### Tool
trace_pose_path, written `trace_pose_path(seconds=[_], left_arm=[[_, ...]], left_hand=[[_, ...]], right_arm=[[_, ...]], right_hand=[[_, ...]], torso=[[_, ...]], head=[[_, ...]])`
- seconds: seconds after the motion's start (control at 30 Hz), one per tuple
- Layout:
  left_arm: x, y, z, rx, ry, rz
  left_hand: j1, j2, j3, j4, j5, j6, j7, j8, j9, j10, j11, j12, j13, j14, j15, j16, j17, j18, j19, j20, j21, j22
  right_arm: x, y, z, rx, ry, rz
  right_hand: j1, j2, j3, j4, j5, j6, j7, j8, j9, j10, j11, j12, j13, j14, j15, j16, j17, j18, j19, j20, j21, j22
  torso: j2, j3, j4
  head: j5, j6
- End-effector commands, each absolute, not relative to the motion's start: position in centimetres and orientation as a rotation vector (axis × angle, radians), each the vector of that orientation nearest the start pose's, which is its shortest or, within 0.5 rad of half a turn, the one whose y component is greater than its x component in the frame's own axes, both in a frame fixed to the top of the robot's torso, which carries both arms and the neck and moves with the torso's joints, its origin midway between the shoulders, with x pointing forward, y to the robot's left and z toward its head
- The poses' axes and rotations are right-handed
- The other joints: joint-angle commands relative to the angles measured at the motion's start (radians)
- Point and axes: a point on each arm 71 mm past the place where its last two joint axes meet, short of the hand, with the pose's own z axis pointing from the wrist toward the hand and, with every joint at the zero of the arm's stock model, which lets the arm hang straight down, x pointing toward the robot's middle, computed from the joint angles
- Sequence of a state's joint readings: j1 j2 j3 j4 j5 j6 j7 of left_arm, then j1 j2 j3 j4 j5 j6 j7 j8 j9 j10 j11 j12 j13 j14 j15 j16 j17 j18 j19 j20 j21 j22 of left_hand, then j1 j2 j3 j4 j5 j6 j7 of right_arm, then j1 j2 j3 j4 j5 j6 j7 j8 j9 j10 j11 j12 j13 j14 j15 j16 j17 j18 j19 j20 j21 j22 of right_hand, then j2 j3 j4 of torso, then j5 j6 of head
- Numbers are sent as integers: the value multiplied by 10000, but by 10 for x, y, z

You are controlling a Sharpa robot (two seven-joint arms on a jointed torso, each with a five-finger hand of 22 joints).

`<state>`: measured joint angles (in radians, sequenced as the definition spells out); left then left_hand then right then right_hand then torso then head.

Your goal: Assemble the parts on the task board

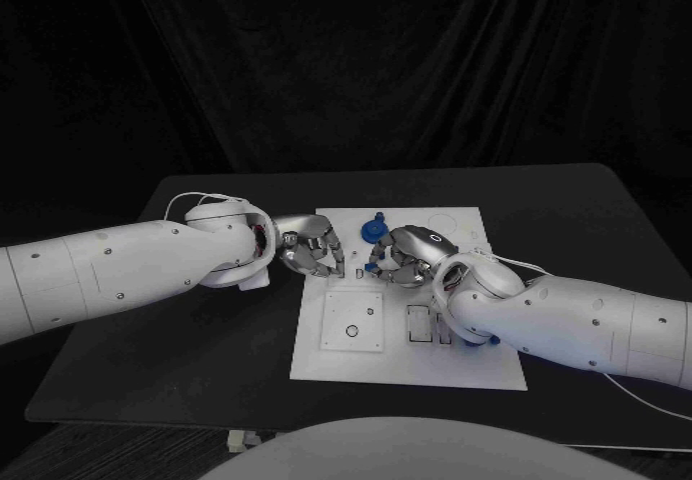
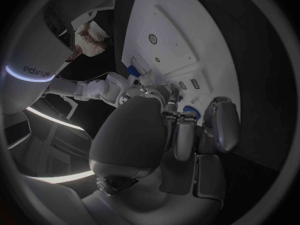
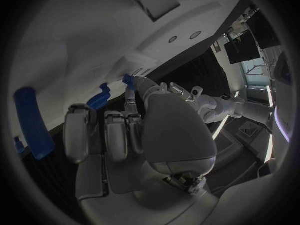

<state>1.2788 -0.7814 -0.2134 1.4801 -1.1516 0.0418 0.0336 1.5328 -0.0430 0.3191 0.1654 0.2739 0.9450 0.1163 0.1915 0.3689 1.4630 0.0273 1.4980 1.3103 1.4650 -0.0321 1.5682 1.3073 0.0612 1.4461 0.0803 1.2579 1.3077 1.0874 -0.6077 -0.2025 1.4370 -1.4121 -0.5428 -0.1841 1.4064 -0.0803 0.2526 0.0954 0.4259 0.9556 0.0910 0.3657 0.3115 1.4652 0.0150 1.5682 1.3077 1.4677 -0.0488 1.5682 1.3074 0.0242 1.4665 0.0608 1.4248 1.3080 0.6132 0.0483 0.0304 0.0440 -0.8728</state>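
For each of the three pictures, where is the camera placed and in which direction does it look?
Head view: sits on the robot's head, looks down at the black table and white task board; both white arms come in, left hand and right hand meeting over the board.
Left wrist view: sits behind the left hand, looks along its fingers to the board.
Right wrist view: sits behind the right hand, facing the board and blue parts.
Shared: both wrist views show the board and the opposite hand.

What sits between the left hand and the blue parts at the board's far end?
Two small parts on the board. The left hand hovers at the task board, beside the right hand; blue parts lie just beyond their fingers.
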Motion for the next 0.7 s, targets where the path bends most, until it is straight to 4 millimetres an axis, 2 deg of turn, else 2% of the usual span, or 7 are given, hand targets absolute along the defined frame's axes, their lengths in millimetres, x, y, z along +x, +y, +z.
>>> trace_pose_path(seconds=[0.03, 0.7], left_arm=[[466, 173, -232, 2036, 21471, -9045], [466, 172, -233, 2078, 21677, -8956]], left_hand=[[64, 63, -14, 62, 24, -55, 14, 53, -8, 483, 50, -23, 1941, 1058, 56, 26, 2635, 33, -67, 10, -36, 1782], [64, 63, -14, 62, 24, -55, 14, 53, -8, 483, 50, -23, 1941, 1058, 56, 26, 2635, 33, -67, 10, -36, 1782]], right_arm=[[444, -120, -289, -460, 17725, 6802], [443, -124, -291, -601, 18075, 6639]], right_hand=[[-114, 12, 28, 9, 41, -81, 34, -18, -16, 1056, 60, 26, 2631, 1031, 81, 26, 2634, 204, 76, 86, -86, 2026], [-106, -127, 29, -87, 53, -253, 106, -116, -53, 1056, 116, 26, 2631, 1031, 124, 26, 2634, 234, 0, 119, -222, 1978]], torso=[[-1, -1, 2], [-3, -2, -4]], head=[[3, 2], [21, 2]])
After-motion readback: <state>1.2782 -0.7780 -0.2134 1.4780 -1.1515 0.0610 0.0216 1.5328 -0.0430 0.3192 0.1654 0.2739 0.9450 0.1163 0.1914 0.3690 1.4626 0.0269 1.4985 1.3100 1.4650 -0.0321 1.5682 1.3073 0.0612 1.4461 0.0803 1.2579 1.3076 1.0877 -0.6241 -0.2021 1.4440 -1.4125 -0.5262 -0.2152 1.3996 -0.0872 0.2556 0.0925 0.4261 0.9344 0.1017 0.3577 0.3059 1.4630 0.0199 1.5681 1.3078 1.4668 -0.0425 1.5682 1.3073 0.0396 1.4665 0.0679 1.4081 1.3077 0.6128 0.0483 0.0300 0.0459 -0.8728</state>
